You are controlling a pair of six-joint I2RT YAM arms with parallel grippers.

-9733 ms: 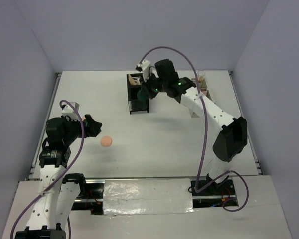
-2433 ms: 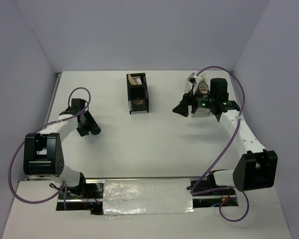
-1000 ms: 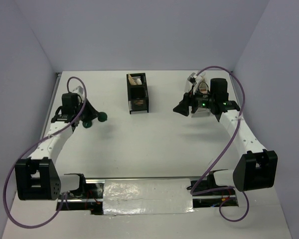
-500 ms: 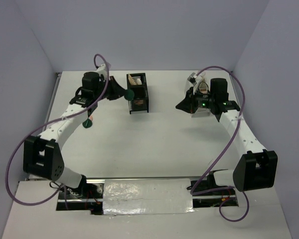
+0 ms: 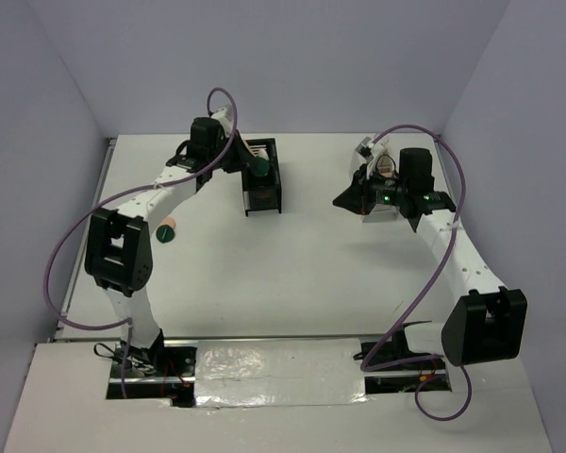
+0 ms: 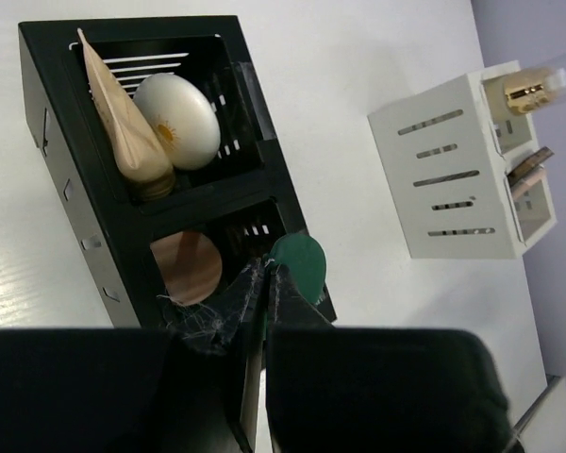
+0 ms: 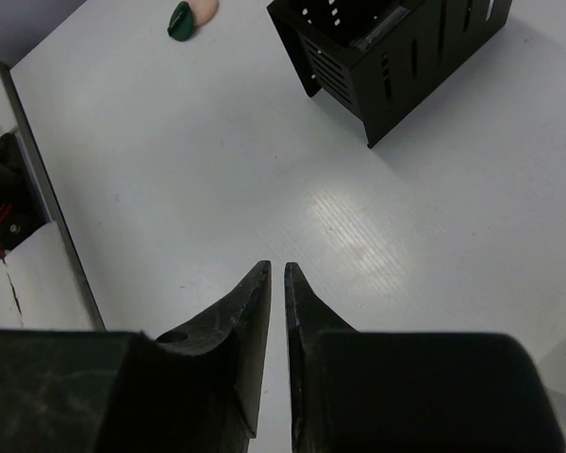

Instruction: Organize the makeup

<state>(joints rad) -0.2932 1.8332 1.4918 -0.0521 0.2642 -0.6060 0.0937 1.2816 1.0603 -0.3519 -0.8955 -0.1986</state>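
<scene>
Boxes stand at the far side of the table (image 5: pixel 292 274) in the top view: a black box (image 5: pixel 261 189) under the left gripper (image 5: pixel 255 168), and a white box (image 5: pixel 382 193) just behind the right gripper (image 5: pixel 340 201). The left arm reaches far forward and inward, clamped on a green compact (image 5: pixel 260 171) above the black box. A puff (image 5: pixel 168 227) with a green piece against it lies on the table, well back and to the left of that gripper. The right arm is bent, its gripper pointing inward, well apart from the black box.

Left wrist view: the fingertips pinch the green compact over the black box's right wall. Beyond them a beige tube (image 6: pixel 118 113) and an oval compact (image 6: pixel 177 109) share the far compartment. A peach disc (image 6: pixel 184 267) sits in the middle one, just left of the tips. Off to the right, the white box holds a bottle (image 6: pixel 533 90) and palettes (image 6: pixel 526 170).

Right wrist view: the fingers (image 7: pixel 248 316) are pressed nearly together with nothing between them, above bare table. The black box is ahead to the right, the puff far ahead to the left.
</scene>
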